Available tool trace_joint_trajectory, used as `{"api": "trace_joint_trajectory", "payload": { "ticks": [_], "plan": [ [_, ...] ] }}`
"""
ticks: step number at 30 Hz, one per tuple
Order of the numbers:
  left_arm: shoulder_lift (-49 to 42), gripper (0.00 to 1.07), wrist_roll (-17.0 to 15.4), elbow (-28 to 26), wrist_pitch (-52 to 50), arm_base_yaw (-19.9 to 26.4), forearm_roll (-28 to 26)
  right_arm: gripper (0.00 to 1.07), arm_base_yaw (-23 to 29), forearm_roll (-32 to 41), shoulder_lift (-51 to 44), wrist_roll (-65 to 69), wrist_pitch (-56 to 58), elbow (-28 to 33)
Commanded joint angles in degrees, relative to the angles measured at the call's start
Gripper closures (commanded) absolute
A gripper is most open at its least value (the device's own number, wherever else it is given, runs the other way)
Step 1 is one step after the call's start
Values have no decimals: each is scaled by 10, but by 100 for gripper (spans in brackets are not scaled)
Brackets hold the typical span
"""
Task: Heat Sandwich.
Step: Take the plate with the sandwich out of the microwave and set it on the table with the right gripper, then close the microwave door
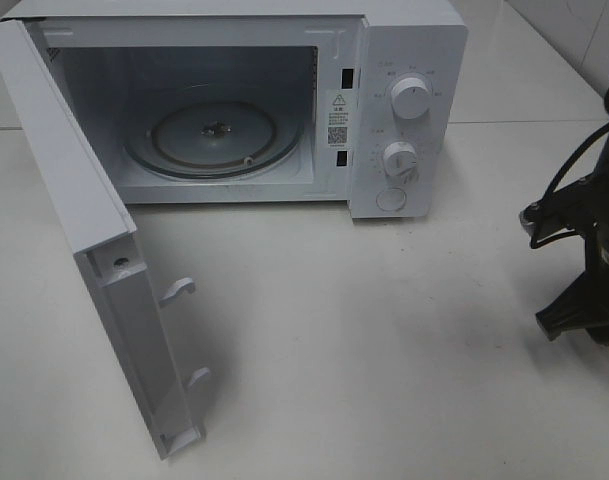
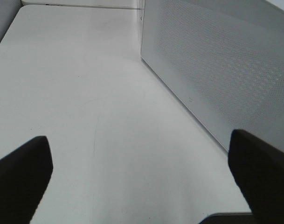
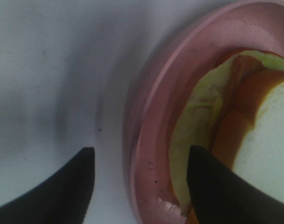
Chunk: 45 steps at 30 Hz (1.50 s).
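In the right wrist view the sandwich (image 3: 267, 140), white bread over a pale yellow-green layer, lies on a round pink plate (image 3: 153, 112). My right gripper (image 3: 141, 151) is open astride the plate's rim. One fingertip (image 3: 81, 172) is outside over the table, the other hangs over the sandwich's edge, and neither visibly presses the rim. Only a sliver of the plate shows in the exterior high view, where the right arm (image 1: 584, 290) appears at the right edge. My left gripper (image 2: 138, 137) is wide open and empty above bare table.
The white microwave (image 1: 409, 110) stands at the back with its door (image 1: 94, 250) swung out toward the front left. Its glass turntable (image 1: 214, 135) is bare. A dotted microwave panel (image 2: 216, 70) runs close beside the left gripper.
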Motion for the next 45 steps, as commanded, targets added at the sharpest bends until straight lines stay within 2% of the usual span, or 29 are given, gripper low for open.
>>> {"api": "trace_joint_trajectory", "payload": {
  "ticks": [1, 3, 7, 8, 9, 12, 17, 21, 30, 38, 45],
  "plan": [
    [-8, 9, -1, 2, -8, -1, -2, 41, -3, 55, -47, -87, -11, 0],
    [-8, 9, -1, 2, -8, -1, -2, 39, -3, 73, -58, -106, -13, 0],
    [-8, 9, -1, 2, -8, -1, -2, 28, -3, 167, -124, -202, -19, 0],
    [-8, 9, -1, 2, -8, -1, -2, 28, -3, 167, -124, -202, -19, 0],
    [-8, 9, -1, 2, -8, -1, -2, 26, -3, 215, -148, -235, -19, 0],
    [-8, 9, -1, 2, -8, -1, -2, 28, -3, 295, -199, -297, -9, 0],
    [-8, 9, -1, 2, -8, -1, -2, 28, -3, 333, -235, -319, 1, 0],
    [-8, 9, -1, 2, -8, -1, -2, 30, -3, 395, -294, -358, 37, 0],
    [-8, 9, -1, 2, -8, -1, -2, 31, -3, 447, -379, -383, 85, 0],
    [-8, 9, -1, 2, -8, -1, -2, 31, -3, 450, -445, -384, 127, 1],
    [-8, 9, -1, 2, -8, -1, -2, 31, -3, 448, -560, -387, 164, 1]
  ]
}}
